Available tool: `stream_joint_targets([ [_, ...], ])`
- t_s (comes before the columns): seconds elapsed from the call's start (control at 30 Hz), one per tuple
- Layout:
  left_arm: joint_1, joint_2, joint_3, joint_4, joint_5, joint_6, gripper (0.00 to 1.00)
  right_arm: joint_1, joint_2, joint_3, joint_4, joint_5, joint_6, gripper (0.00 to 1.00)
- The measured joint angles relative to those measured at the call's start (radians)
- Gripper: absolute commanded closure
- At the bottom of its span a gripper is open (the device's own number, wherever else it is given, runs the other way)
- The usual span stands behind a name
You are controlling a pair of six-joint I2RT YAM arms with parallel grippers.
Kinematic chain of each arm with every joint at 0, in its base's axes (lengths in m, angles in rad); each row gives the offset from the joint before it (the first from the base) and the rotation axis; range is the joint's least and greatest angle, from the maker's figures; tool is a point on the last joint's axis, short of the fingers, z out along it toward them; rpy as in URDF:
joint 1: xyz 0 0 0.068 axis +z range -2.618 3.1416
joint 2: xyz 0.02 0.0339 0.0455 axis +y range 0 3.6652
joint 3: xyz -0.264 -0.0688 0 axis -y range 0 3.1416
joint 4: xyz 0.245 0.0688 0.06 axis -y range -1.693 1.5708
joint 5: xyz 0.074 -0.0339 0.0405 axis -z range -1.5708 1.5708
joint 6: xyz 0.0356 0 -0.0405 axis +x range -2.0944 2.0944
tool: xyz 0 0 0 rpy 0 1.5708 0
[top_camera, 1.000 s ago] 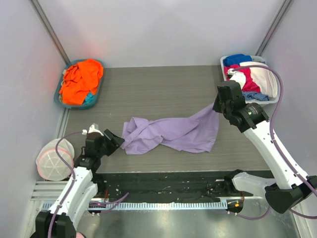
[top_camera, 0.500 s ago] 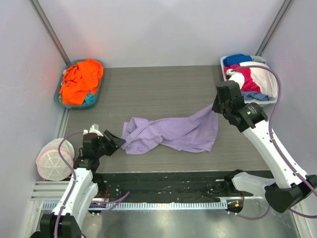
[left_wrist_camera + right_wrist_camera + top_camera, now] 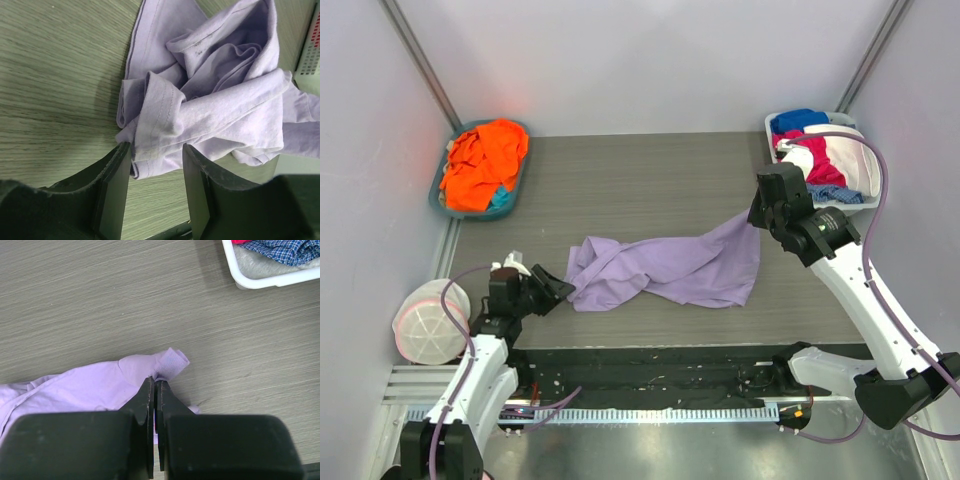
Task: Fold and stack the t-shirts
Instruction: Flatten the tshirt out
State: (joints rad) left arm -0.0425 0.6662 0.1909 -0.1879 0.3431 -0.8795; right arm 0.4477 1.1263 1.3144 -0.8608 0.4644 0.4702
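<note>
Sprawled in a crumpled band across the middle of the grey wood-grain counter: large lavender cloth t-shirt. Pinched fast on its lifted right corner: right gripper. Parted halfway around its bunched left hem, not yet clamping: left gripper.

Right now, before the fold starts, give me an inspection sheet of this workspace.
Surface: grey wood-grain table, flat.
Job's things: lavender t-shirt crumpled across the middle; orange t-shirt over a teal t-shirt in the blue basket, far left.
Clutter: white basket of mixed clothes, far right; round white pouch beside the left arm.
Grippers: left gripper open, straddling the shirt's bunched end; right gripper shut on its other end.
Cables: purple cables loop along each arm.
Surroundings: pale walls on three sides.
</note>
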Motion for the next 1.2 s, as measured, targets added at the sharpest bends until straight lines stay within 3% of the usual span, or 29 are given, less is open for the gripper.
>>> stream_joint_targets([
  [0.6, 0.000, 0.049, -0.018, 0.059, 0.018, -0.005, 0.58, 0.000, 0.000, -0.013, 0.001, 0.000, 0.000, 0.99],
  [0.7, 0.000, 0.066, -0.018, 0.084, 0.024, -0.006, 0.64, 0.000, 0.000, -0.016, 0.002, 0.000, 0.000, 0.99],
  [0.83, 0.000, 0.078, -0.018, 0.097, 0.031, -0.010, 0.84, 0.000, 0.000, -0.018, 0.002, 0.000, 0.000, 0.99],
  [1.2, 0.000, 0.042, 0.001, 0.072, 0.047, -0.021, 1.00, 0.000, 0.000, -0.019, 0.002, -0.001, 0.001, 0.99],
])
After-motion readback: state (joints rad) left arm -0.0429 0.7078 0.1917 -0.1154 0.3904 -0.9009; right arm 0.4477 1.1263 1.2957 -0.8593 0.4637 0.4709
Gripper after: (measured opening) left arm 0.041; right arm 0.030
